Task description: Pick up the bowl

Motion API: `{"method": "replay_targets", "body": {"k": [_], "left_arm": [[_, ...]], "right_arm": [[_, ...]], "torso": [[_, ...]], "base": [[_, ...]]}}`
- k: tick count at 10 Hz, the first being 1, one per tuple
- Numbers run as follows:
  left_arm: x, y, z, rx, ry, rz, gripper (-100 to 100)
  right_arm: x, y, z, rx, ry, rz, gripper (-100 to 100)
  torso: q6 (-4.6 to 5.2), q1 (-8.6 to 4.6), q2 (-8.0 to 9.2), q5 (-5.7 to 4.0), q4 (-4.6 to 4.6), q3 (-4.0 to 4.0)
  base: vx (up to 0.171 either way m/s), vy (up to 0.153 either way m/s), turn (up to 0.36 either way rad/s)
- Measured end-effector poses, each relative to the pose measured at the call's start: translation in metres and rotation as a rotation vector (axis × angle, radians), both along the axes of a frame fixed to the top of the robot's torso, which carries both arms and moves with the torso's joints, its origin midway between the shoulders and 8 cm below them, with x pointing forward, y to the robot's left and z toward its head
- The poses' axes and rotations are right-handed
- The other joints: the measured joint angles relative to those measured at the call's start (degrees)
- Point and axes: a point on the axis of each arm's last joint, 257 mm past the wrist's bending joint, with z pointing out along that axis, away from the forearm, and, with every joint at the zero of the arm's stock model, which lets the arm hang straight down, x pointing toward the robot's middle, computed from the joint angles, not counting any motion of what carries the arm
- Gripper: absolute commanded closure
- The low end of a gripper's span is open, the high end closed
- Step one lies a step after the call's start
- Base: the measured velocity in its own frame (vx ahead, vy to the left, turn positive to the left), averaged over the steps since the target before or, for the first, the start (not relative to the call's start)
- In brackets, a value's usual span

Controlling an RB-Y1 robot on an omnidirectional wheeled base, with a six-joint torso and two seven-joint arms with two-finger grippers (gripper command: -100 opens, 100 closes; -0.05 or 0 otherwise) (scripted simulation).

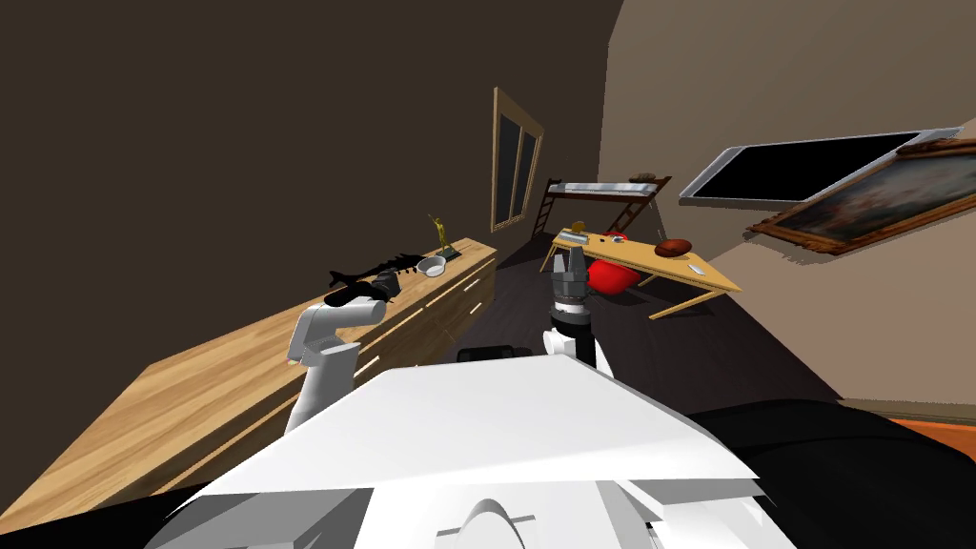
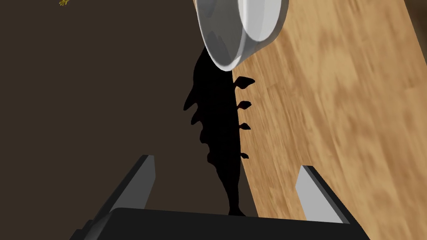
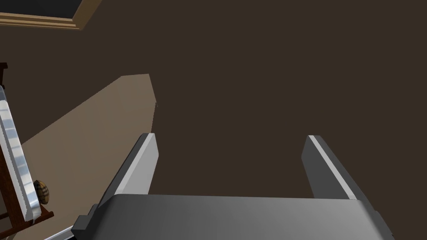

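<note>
pale grey round bowl [image 1: 431,266] is found upright on the long light wooden surface [image 1: 191,381] of a low drawer cabinet along the dark brown wall, near its far end and just short of a small gold figurine [image 1: 441,233]. a black, spiky, fish-skeleton-like ornament [image 1: 381,266] lies on the surface between the bowl and the left gripper [image 1: 385,284], which is held over the surface with its fingers released and spread apart. in the left wrist view the bowl [image 2: 239,33] is seen ahead of the left gripper [image 2: 225,164], well apart from the fingertips, with the ornament [image 2: 219,125] stretched along the line between them; whether ornament and bowl touch cannot be told. the right gripper [image 1: 570,267] is held up in the middle, away from the surface, its fingers [image 3: 139,166] likewise parted around nothing.

the step in hand is judged to be the approach; nothing is grasped yet. to do it well, the left gripper should be carried forward above the ornament rather than through it, so that the spines are not caught. the bowl's wall looks thin and sloped, so one finger is best lowered inside the rim and the other outside, and the fingers clenched only once the rim is centred between them. a sideways push should be avoided, since the bowl could be slid towards the figurine or the wall.
</note>
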Motion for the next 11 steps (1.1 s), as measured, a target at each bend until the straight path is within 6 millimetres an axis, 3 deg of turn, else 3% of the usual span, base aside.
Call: {"method": "replay_targets", "body": {"k": [11], "left_arm": [[-0.019,0.027,-0.044,-0.009,0.290,0.036,-100]], "right_arm": [[0.000,0.000,0.000,0.000,0.000,0.000,0]], "torso": [[-0.02,0.03,-0.08,0.01,-0.02,-0.05]], "base": [[0.046,0.015,-0.067]]}}
